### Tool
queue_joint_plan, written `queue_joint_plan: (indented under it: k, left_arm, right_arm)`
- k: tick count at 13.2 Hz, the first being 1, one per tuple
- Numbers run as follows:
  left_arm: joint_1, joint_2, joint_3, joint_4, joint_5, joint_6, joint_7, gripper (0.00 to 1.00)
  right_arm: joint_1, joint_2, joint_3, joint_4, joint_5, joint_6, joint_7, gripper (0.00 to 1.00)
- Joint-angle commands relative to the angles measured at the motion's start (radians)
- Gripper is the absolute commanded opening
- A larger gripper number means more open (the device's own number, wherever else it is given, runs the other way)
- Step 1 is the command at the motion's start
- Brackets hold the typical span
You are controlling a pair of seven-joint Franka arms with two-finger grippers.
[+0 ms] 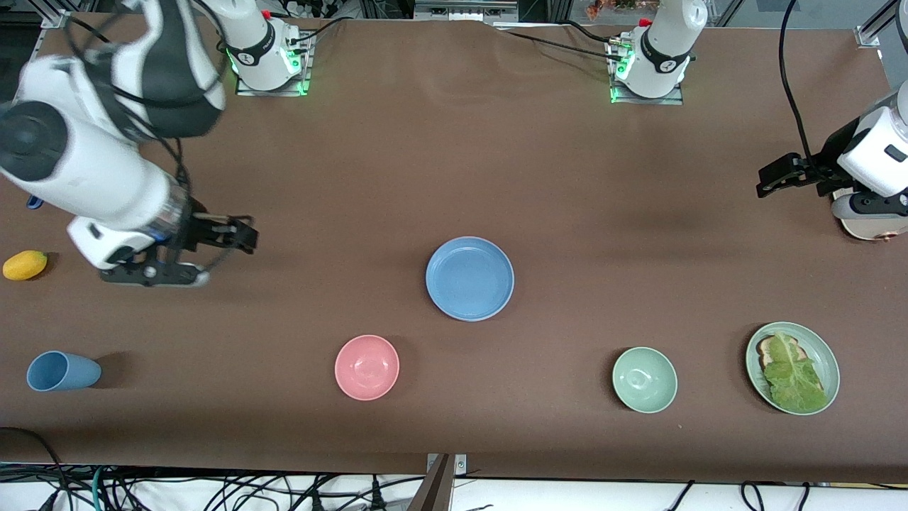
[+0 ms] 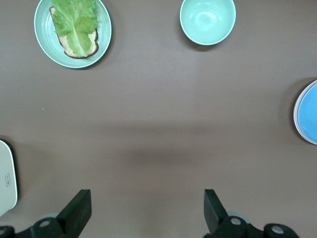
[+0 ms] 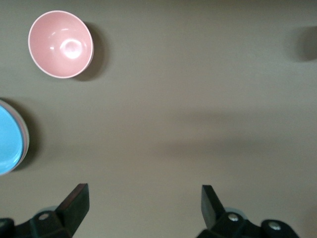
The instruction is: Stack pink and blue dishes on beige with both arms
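Stiff, smooth, likely breakable blue plate (image 1: 469, 278) lying mid-bench (image 1: 454, 142), best pinched at its thin raised lip; left tool (image 1: 766, 179) and right tool (image 1: 250, 234) open, empty, hovering over bare bench near own ends.

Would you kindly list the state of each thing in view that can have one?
blue plate: upright, empty, on top of a stack at mid-table
pink bowl: upright, empty
green bowl: upright, empty
green plate: holds bread and lettuce
blue cup: lying on its side
left claw: open, empty
right claw: open, empty
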Motion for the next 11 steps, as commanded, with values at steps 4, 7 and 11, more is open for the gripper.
queue_joint_plan:
  k: [4, 7, 11]
  left_arm:
    - [0.005, 0.005, 0.001, 0.023, 0.013, -0.001, 0.020, 1.00]
    - [0.005, 0.005, 0.002, 0.023, 0.014, -0.001, 0.020, 1.00]
    - [0.005, 0.005, 0.001, 0.023, 0.014, -0.001, 0.020, 1.00]
  right_arm:
    - [-0.250, -0.280, 0.200, -0.276, -0.046, 0.007, -0.079, 1.00]
    - [-0.300, -0.262, 0.256, -0.231, -0.046, 0.002, -0.079, 1.00]
    - [-0.300, -0.265, 0.251, -0.205, -0.070, -0.008, -0.084, 1.00]
